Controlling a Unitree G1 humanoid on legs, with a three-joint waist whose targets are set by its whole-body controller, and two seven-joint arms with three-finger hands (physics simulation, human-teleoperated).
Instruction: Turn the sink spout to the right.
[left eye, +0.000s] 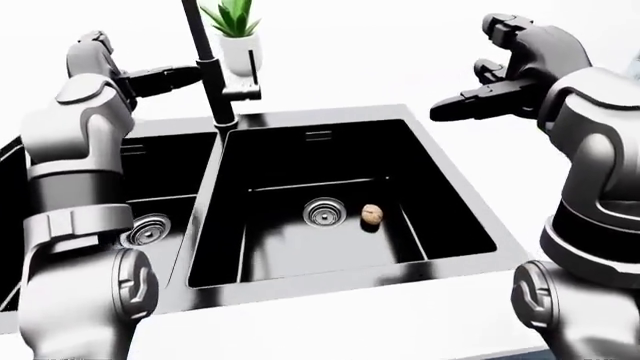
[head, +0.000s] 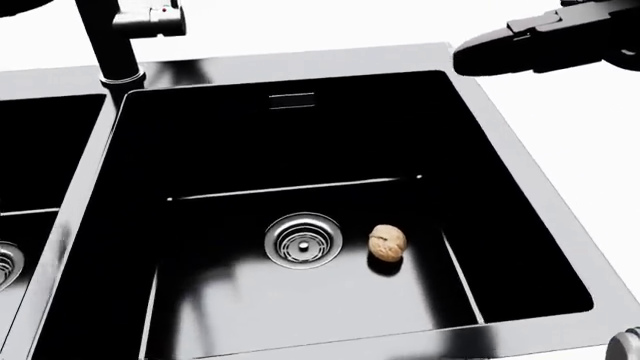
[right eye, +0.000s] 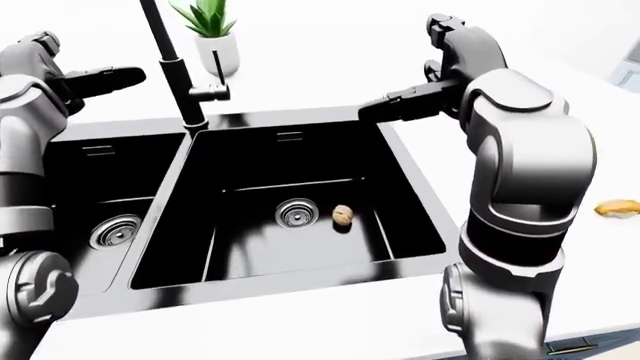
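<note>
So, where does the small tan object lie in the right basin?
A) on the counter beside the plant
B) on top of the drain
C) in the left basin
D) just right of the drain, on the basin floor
D: the small tan object rests on the floor of the right basin, just right of the drain in the head view.

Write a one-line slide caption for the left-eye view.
Both open hands raised either side of the black faucet above a double sink.
</note>
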